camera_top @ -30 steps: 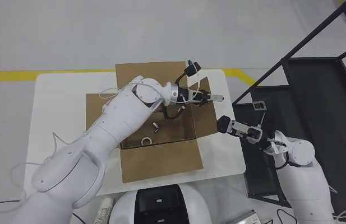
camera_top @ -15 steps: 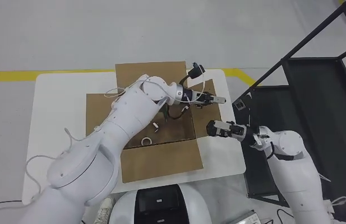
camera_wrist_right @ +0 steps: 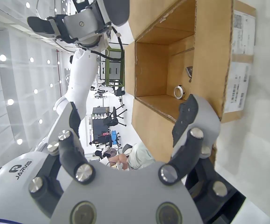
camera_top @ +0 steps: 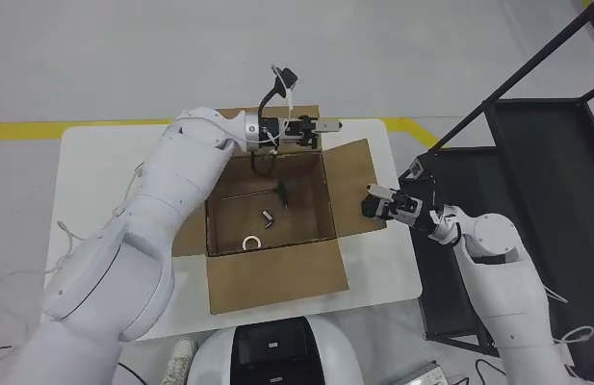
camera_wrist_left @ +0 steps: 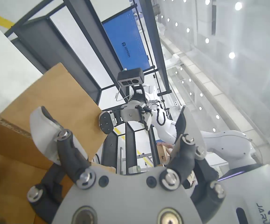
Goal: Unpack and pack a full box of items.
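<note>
Cardboard box (camera_top: 277,274) with left jaws apart above its far edge, right jaws apart beside its right flap.

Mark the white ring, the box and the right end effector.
white ring (camera_top: 249,242), top view, its middle.
box (camera_top: 277,277), top view, near flap.
right end effector (camera_top: 370,204), top view, between its fingertips.

- The dark item (camera_top: 283,195) in the box (camera_top: 277,274) is too small for me to identify.
- In my right wrist view, a flap (camera_wrist_right: 214,47) half hides the small metal piece (camera_wrist_right: 189,71).
</note>
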